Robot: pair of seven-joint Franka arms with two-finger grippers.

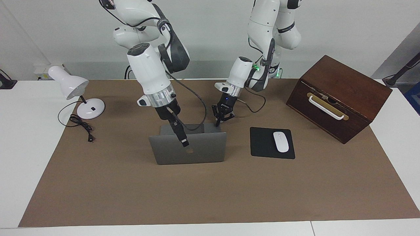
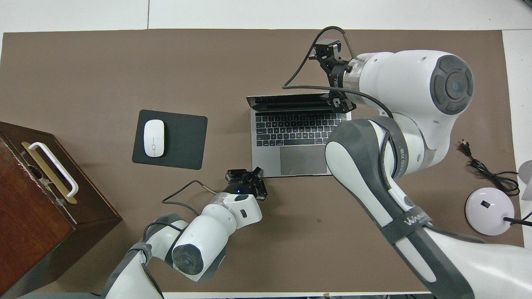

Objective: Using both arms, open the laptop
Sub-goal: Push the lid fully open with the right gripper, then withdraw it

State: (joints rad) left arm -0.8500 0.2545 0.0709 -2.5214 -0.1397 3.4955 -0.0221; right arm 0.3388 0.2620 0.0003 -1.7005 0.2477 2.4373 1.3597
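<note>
The closed left gripper (image 1: 217, 124) should pin the laptop (image 1: 188, 149) base; the right gripper (image 1: 184, 142), fingers unclear, eases the lid back.

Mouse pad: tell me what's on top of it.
A white mouse lies on the black mouse pad, toward one end. The rest of the pad is bare; what's beneath the mouse is covered.

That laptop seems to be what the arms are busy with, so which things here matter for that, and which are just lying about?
In the job:
- laptop, lid raised
- left end effector, shut, at the base's corner nearest the robots
- right end effector, at the lid

Lying about:
- mouse pad with white mouse
- desk lamp and its cord
- wooden box
</note>
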